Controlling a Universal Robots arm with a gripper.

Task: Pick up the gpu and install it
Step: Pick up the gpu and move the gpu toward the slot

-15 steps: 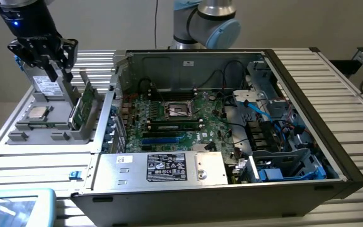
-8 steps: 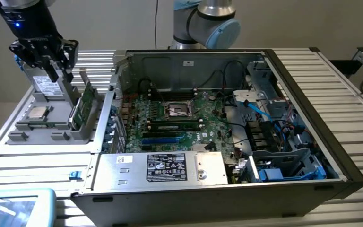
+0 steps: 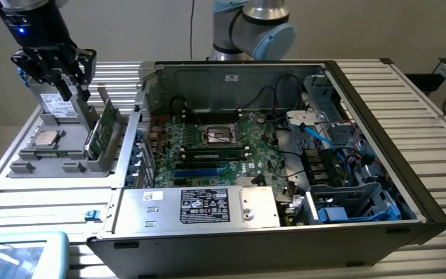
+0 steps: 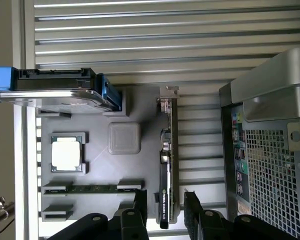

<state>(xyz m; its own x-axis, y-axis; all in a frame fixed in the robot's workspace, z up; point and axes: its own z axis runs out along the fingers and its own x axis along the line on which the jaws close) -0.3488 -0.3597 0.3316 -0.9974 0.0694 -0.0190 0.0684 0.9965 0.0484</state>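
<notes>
The gpu stands on its edge in a slot of the grey holder tray, at the exterior view's left beside the open computer case. From the wrist view I look down on the gpu edge-on, a thin green board with a black block and a silver bracket. My gripper hovers just above the card. Its jaws are open, and the black fingers straddle one end of the card without touching it. My gripper holds nothing.
The tray also carries a CPU, a grey drive with blue rails and a RAM stick. The open case holds the green motherboard and a power supply. Its perforated rear wall stands close to the card.
</notes>
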